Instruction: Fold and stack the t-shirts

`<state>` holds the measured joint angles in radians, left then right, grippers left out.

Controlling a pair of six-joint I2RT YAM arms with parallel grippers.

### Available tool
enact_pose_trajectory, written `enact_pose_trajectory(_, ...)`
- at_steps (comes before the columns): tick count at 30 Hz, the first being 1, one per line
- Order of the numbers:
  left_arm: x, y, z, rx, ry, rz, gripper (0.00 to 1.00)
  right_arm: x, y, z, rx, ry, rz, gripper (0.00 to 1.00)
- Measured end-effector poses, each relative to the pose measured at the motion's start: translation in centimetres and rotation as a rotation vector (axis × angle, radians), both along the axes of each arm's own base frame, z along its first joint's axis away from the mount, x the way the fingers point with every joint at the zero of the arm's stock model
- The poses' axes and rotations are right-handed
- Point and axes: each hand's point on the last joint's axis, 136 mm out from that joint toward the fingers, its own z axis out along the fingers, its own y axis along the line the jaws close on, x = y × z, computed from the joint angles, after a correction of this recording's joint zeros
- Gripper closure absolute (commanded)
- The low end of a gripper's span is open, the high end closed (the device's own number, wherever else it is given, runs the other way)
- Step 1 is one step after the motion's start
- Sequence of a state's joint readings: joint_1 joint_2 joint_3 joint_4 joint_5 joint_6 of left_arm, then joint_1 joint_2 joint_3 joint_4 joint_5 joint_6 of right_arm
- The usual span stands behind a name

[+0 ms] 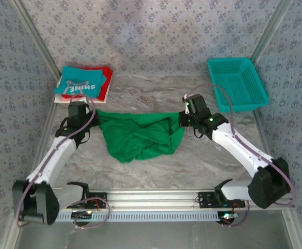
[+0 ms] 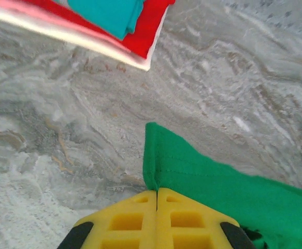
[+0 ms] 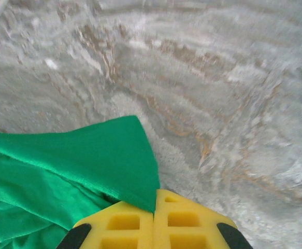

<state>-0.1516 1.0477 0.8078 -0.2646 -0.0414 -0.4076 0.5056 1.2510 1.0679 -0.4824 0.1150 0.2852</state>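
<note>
Marbled grey tabletop point(image 1: 202, 155), ringed by patterned walls point(image 1: 156, 31), bears a green t-shirt point(image 1: 135, 136).

Top ext: fixed, high behind near edge, looks down + fwd over whole tabletop point(image 1: 192, 161).
L wrist: v. close, low, faces far-left corner, folded stack point(image 2: 148, 31) at top.
R wrist: v. close, low, faces tabletop's far side.
Shared: green t-shirt point(image 1: 140, 137) in all 3; stack in top ext + L wrist.
</note>
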Motion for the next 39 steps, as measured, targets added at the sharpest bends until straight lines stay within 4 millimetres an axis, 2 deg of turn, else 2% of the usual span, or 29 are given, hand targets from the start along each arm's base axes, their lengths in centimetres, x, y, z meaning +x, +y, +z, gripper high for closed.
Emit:
enact_pose_trajectory(3,-1.5,0.0,5.5,0.000,-0.141,-0.024,1.00,-0.8,-0.7,4.2,0.016,-0.096,0.006,1.00)
enact_pose_trajectory(7,-4.6,-0.3,13.5,0.006,-0.346,-0.089,1.00,-3.2,-1.1,9.2,0.038,-0.214,0.051,1.00)
enact_pose_trajectory(10,-7.5,-0.7,18.3,0.020,-0.474,-0.151,1.00,-6.0,-1.0,12.4,0.055,-0.287,0.117,1.00)
enact_pose_trajectory(12,-9.5,-1.3,20.7,0.029,-0.537,-0.204,1.00,-8.2,-0.9,14.5,0.077,-0.338,0.167,1.00)
enact_pose_trajectory(17,-15.8,-2.9,27.6,0.038,-0.710,-0.359,1.00,-13.6,-1.1,19.4,0.156,-0.462,0.285,1.00)
enact_pose_trajectory(20,-19.0,-3.3,30.5,0.042,-0.793,-0.416,1.00,-15.9,-1.9,21.4,0.202,-0.510,0.324,1.00)
enact_pose_trajectory(22,-20.6,-3.4,31.9,0.052,-0.831,-0.435,1.00,-16.7,-2.5,22.5,0.217,-0.532,0.326,1.00)
enact_pose_trajectory(25,-22.3,-3.3,33.7,0.080,-0.881,-0.447,1.00,-16.6,-3.1,23.4,0.207,-0.553,0.303,1.00)
enact_pose_trajectory(27,-22.7,-3.1,34.8,0.108,-0.905,-0.441,1.00,-16.0,-3.3,23.4,0.169,-0.563,0.278,1.00)
enact_pose_trajectory(30,-20.9,-3.1,36.3,0.153,-0.910,-0.428,1.00,-14.0,-3.2,23.5,0.083,-0.569,0.223,1.00)
enact_pose_trajectory(31,-19.7,-3.2,36.6,0.166,-0.901,-0.429,1.00,-13.0,-3.1,23.5,0.048,-0.570,0.199,1.00)
enact_pose_trajectory(33,-16.0,-3.6,36.9,0.197,-0.868,-0.432,1.00,-10.6,-2.9,23.4,-0.013,-0.565,0.146,1.00)
enact_pose_trajectory(36,-8.3,-4.8,35.9,0.237,-0.786,-0.457,1.00,-5.6,-3.9,22.3,-0.058,-0.522,0.039,1.00)
enact_pose_trajectory(39,0.1,-6.4,32.3,0.262,-0.689,-0.498,1.00,0.4,-6.2,19.9,-0.063,-0.462,-0.085,1.00)
